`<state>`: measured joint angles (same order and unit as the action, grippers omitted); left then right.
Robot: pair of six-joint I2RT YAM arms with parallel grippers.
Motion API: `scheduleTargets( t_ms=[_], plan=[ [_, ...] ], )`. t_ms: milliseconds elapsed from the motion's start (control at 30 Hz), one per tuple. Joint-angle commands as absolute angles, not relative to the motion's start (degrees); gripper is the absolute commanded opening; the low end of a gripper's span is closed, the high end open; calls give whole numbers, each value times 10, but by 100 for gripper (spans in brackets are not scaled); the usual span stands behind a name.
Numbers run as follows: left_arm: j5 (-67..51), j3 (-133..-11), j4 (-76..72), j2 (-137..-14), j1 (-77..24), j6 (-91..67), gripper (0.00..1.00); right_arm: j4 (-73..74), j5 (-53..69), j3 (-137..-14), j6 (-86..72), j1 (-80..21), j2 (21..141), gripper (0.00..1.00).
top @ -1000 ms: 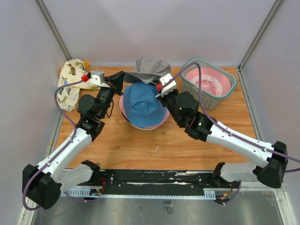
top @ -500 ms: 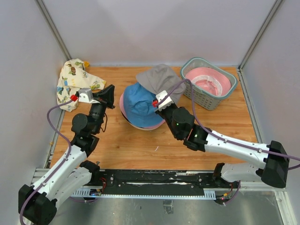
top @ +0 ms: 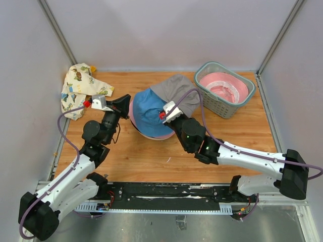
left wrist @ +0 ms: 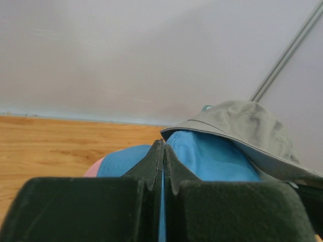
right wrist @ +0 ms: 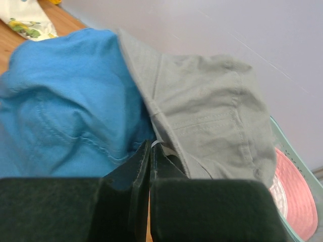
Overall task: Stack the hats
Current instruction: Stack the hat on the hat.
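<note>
Robot lab test cell, not a home: wooden tabletop (top: 151, 161) boxed by plain grey panels (top: 166, 30) w/ metal corner posts (top: 55, 30) beyond left hand (top: 123, 102) & right hand (right wrist: 150, 147); arms (top: 252, 156) bolted to black rail (top: 166, 190) behind them.

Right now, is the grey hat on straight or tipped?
Tipped. The grey hat covers only the blue hat's far right side, sloping toward the basket.

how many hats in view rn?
5: cream patterned hat rear left; blue hat on pink hat at centre; grey hat draped on the blue; second pink hat in basket. More may hide underneath.
</note>
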<state>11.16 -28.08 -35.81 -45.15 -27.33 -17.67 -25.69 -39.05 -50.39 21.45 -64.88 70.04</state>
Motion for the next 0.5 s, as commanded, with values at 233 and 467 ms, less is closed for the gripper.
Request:
scheduleTargets(
  t_ms=[233,467],
  plan=[
    [14,-410,-283,-513,-289,-167,24,-302,-395,-551,275,-696,742,1],
    [-43,-445,-227,-533,-294,-115,51,-303,-393,-558,278,-700,748,1]
  ],
)
